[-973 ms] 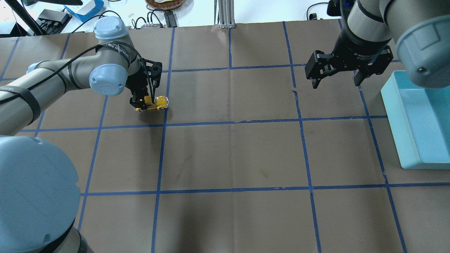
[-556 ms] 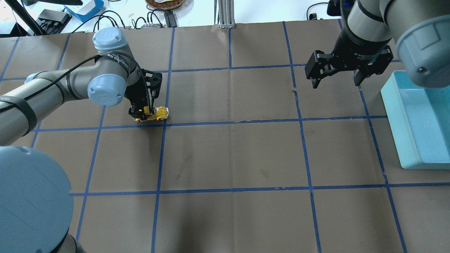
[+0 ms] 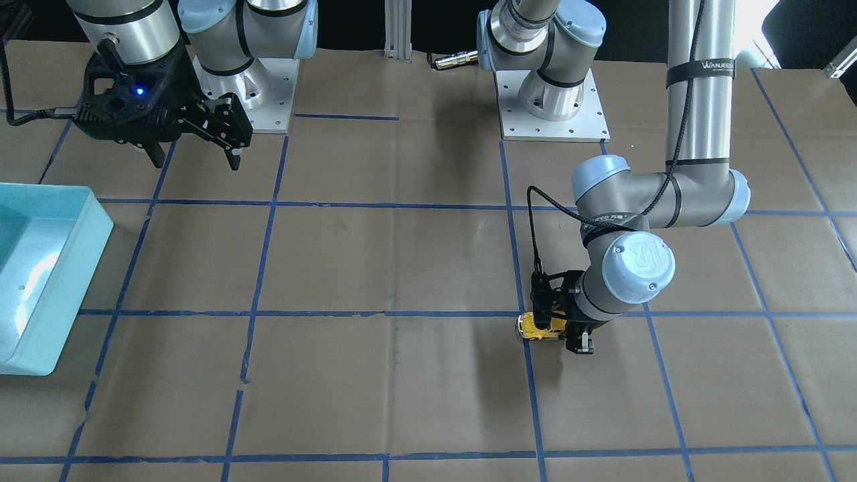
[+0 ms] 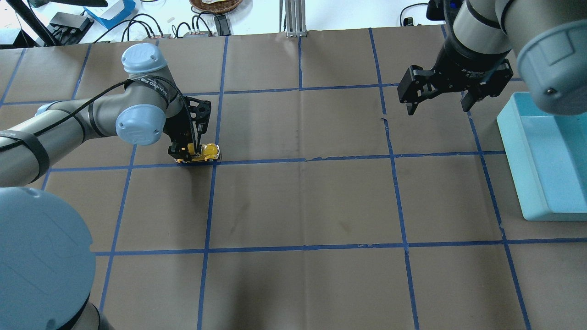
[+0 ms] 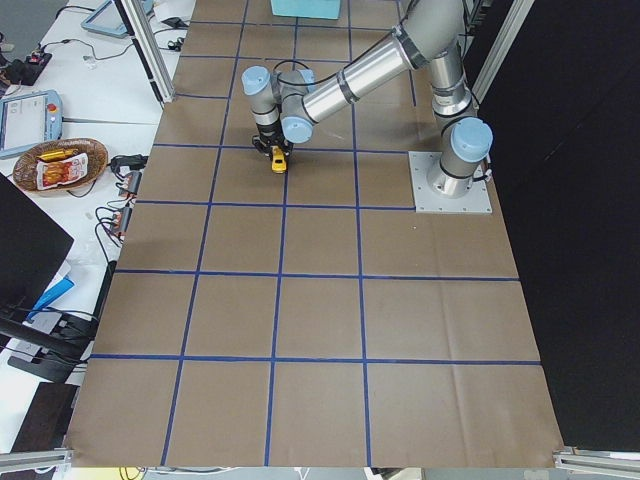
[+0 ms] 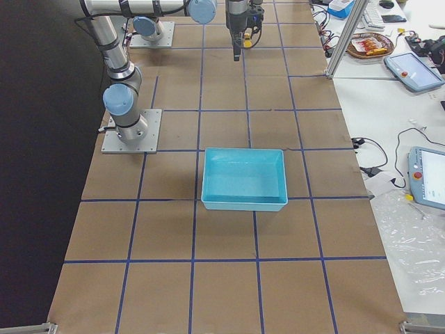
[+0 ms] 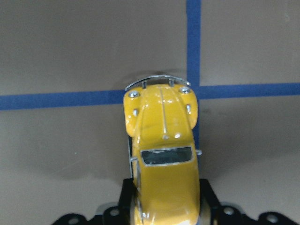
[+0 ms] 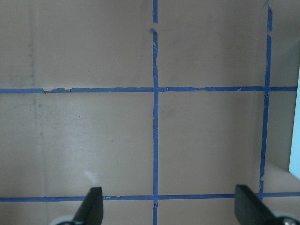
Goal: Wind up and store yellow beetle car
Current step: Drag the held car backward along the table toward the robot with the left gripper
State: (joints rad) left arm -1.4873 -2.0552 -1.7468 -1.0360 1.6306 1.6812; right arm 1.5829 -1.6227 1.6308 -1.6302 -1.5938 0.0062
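The yellow beetle car (image 4: pixel 207 152) is held by its rear half in my left gripper (image 4: pixel 187 154), which is shut on it, low at the table surface. I cannot tell whether its wheels touch the paper. In the left wrist view the car (image 7: pixel 163 140) points away from the camera. Its front bumper is over a crossing of blue tape lines, and the black fingers (image 7: pixel 125 194) clamp its sides. It also shows in the front view (image 3: pixel 534 327). My right gripper (image 4: pixel 439 109) is open and empty, hovering at the far right; it also shows in the front view (image 3: pixel 195 159).
A light blue bin (image 4: pixel 510 146) stands at the table's right edge, next to my right gripper; it also shows in the front view (image 3: pixel 60 268). The table is covered in brown paper with a blue tape grid (image 4: pixel 302 160). Cables and boxes lie beyond the far edge.
My left gripper has carried the car toward the robot's side, down to the blue tape line. The right arm has not moved.
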